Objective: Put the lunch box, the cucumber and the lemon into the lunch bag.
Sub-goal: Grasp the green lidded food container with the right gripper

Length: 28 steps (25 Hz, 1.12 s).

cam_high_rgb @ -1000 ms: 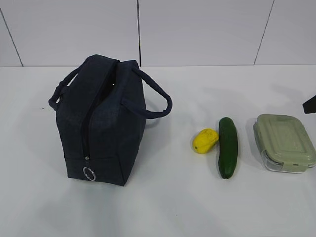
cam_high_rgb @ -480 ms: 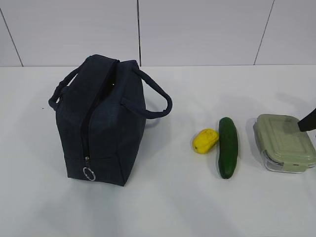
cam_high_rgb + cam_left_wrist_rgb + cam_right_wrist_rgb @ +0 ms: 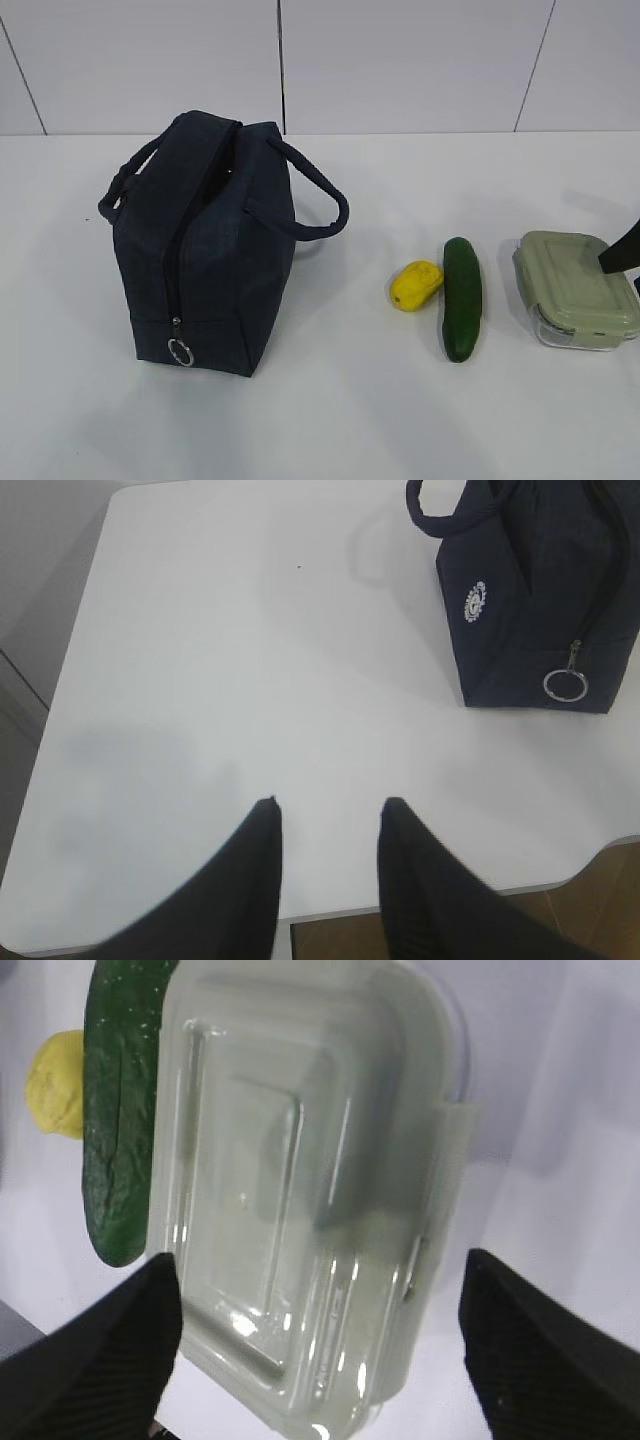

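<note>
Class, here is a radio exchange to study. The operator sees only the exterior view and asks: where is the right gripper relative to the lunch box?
Observer: The right gripper is open, one finger on each side of the lunch box, over its lid.
Operator: And the left gripper?
Observer: The left gripper is open over bare table, near the front edge.
Operator: Does the lunch bag carry any marking?
Observer: The lunch bag has a round white logo on its side.

matte black tapered jaws; finely ribbed inner faces
</note>
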Each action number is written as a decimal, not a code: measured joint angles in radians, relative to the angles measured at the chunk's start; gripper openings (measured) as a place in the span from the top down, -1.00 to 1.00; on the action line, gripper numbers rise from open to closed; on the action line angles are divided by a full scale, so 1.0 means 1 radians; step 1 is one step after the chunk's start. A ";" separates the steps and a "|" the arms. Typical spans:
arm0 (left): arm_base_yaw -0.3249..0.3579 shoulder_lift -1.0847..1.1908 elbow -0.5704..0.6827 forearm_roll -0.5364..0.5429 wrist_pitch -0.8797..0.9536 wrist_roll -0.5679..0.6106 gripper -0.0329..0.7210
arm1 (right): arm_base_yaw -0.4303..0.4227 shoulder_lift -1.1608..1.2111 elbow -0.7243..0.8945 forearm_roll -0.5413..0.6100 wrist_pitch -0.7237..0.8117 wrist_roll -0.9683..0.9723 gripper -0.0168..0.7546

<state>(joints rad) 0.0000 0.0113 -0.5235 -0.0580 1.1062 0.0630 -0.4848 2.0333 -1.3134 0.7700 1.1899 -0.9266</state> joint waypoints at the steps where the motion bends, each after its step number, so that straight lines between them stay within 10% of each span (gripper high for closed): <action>1: 0.000 0.000 0.000 0.000 0.000 0.000 0.29 | 0.000 0.000 -0.002 0.000 0.000 -0.003 -0.72; 28: 0.000 0.000 0.000 0.000 0.000 0.000 0.29 | -0.002 0.199 -0.032 0.187 0.036 -0.071 -0.71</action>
<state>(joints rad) 0.0000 0.0113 -0.5235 -0.0580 1.1062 0.0630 -0.4865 2.2321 -1.3451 0.9575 1.2262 -0.9972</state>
